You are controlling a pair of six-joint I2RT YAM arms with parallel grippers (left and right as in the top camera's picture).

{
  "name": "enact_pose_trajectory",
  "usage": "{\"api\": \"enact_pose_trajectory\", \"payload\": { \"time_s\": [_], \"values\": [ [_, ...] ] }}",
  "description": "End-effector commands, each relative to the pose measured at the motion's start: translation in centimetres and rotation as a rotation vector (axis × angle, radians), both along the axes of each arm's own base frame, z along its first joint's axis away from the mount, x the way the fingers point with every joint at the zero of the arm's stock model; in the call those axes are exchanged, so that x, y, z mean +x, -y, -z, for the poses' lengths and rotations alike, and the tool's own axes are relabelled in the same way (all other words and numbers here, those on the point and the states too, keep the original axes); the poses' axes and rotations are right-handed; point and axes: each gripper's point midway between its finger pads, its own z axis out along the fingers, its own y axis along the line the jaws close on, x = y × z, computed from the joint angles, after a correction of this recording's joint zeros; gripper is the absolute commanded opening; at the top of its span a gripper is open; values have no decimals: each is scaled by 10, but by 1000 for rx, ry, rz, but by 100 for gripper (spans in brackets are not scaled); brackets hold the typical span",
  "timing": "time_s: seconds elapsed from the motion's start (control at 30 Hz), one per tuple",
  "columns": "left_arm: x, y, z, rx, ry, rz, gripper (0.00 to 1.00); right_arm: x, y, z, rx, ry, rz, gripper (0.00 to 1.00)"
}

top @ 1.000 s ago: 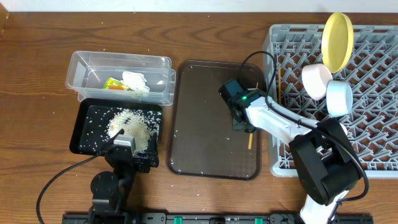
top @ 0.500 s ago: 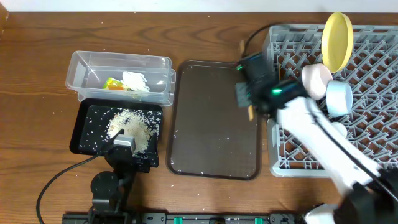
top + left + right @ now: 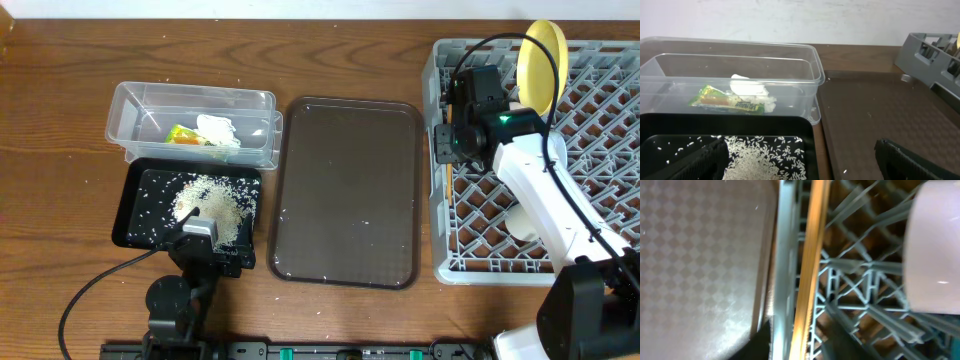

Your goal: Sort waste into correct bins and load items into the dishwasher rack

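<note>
- The thin wooden chopstick (image 3: 807,265) lies lengthwise just inside the left wall of the large grey plastic dishwasher rack (image 3: 437,250), on its lattice.
- The right end effector (image 3: 447,140) hangs right over that chopstick at the rack's left edge. The wrist view is too blurred to tell whether its fingers grip the stick or stand clear of it.
- A small pale bowl (image 3: 935,250) sits in the rack just beside the chopstick, and the round pale-yellow plate (image 3: 543,65) stands on edge at the far side.
- The dark brown serving tray (image 3: 350,190) lies on the desk (image 3: 60,80) just left of the rack.
- Further left, the clear plastic tub (image 3: 130,100) holds the green-and-orange snack wrapper (image 3: 183,134) and the crumpled white tissue (image 3: 217,128).
- The shallow black tray (image 3: 135,185) in front of it holds the white rice grains (image 3: 210,205).
- The left end effector (image 3: 205,240) sits at the black tray's near edge, fingers (image 3: 700,160) spread wide and empty.
</note>
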Motion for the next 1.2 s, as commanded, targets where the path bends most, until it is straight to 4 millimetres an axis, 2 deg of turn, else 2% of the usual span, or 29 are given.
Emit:
{"api": "enact_pose_trajectory", "payload": {
  "time_s": [0.0, 0.1, 0.23, 0.27, 0.3, 0.4, 0.5, 0.6, 0.77, 0.93, 1.1, 1.17],
  "values": [
    [0, 0, 12, 17, -21, 5, 96, -7, -18, -23, 79, 33, -43, 50],
    [0, 0, 12, 17, -21, 5, 96, -23, -43, -59, 155, 100, -126, 52],
    [0, 0, 12, 17, -21, 5, 96, -56, -75, -121, 211, 253, -251, 55],
    [0, 0, 12, 17, -21, 5, 96, -67, -83, -137, 229, 296, -285, 68],
    [0, 0, 12, 17, -21, 5, 96, -76, -89, -149, 243, 328, -313, 99],
    [0, 0, 12, 17, -21, 5, 96, -107, -104, -183, 291, 422, -398, 99],
    [0, 0, 12, 17, -21, 5, 96, -134, -110, -206, 330, 486, -462, 99],
    [0, 0, 12, 17, -21, 5, 96, -160, -102, -210, 323, 481, -494, 99],
    [0, 0, 12, 17, -21, 5, 96, -186, -78, -212, 299, 482, -477, 99],
    [0, 0, 12, 17, -21, 5, 96, -187, -51, -226, 235, 579, -399, 99],
    [0, 0, 12, 17, -21, 5, 96, -174, -22, -251, 207, 779, -282, 99],
    [0, 0, 12, 17, -21, 5, 96, -168, -11, -251, 220, 842, -230, 99]
  ]
}}
